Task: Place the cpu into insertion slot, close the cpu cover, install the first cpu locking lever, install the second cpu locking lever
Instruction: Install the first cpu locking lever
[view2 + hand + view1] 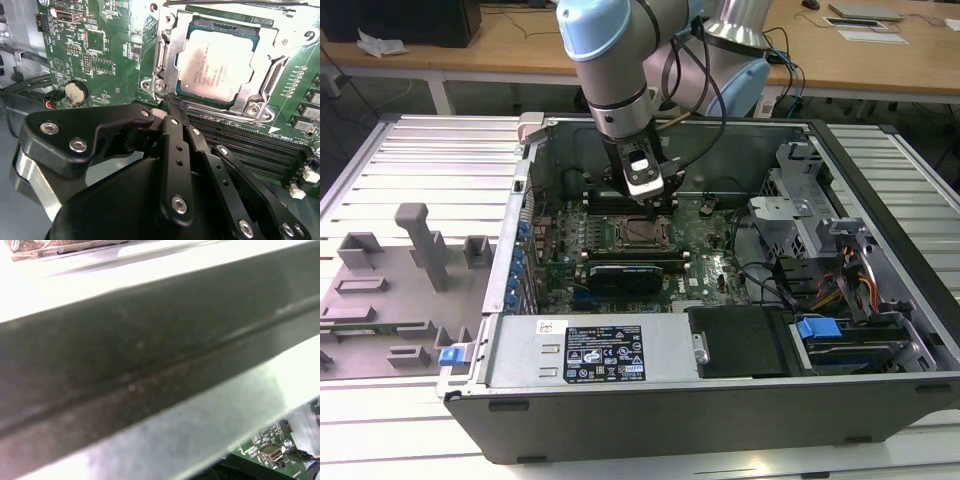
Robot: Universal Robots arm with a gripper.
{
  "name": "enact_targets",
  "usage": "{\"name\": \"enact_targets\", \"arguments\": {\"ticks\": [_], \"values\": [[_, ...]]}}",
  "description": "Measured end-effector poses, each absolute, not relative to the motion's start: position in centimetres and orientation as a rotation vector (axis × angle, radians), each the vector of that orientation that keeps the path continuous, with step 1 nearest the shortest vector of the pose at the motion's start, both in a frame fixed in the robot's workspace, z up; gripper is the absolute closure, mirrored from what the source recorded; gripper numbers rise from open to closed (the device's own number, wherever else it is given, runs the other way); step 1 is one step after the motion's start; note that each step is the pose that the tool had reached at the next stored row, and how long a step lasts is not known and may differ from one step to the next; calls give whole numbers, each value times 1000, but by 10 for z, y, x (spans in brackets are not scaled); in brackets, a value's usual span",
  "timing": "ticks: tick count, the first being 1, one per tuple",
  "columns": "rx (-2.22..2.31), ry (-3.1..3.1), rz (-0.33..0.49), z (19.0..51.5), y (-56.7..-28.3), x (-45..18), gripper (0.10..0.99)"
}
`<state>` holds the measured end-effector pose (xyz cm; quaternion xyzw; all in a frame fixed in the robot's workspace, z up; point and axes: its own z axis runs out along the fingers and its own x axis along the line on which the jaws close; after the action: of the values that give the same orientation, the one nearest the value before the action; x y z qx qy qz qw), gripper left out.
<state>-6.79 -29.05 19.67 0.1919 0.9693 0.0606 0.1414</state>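
Fixture tray [380, 300]: well apart from the insertion slot [619, 236], on the exterior view's left.
Gripper [170, 102]: fingers pressed together with nothing between them, tip at a corner of the slot.
Cpu [216, 62]: seated in the slot.
Cpu cover [169, 55]: folded down around the cpu.
Done, by my reading: placing the cpu and closing the cover.
Locking levers [235, 3]: lying beside the slot; cannot tell whether they are latched.
Drive cage [790, 215]: on the exterior view's right of the slot.

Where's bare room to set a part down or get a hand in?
Free: table slats bordered by the grey fixture tray and the case, and those flanking the case on the exterior view's right. Crowded: around the cpu, where claw and arm hang.
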Motion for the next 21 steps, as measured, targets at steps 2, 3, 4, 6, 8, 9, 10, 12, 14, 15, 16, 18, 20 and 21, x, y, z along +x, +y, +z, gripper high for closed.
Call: {"name": "enact_targets", "arguments": {"ticks": [2, 3, 4, 6, 8, 9, 10, 12, 14, 15, 16, 18, 20, 21], "values": [[551, 2799, 176, 197, -290, -68, 980], [547, 2800, 176, 197, -290, -68, 980], [542, 2801, 177, 197, -290, -68, 980], [528, 2804, 179, 197, -291, -68, 980], [513, 2807, 181, 197, -290, -68, 980], [504, 2809, 182, 197, -290, -68, 980], [501, 2810, 183, 197, -290, -67, 980], [499, 2810, 183, 197, -291, -67, 980], [499, 2811, 182, 199, -291, -67, 980], [498, 2810, 181, 201, -291, -67, 980], [498, 2810, 179, 202, -291, -67, 980], [498, 2810, 176, 206, -291, -67, 980], [497, 2810, 172, 212, -291, -67, 980], [497, 2810, 171, 214, -291, -67, 980]]}}
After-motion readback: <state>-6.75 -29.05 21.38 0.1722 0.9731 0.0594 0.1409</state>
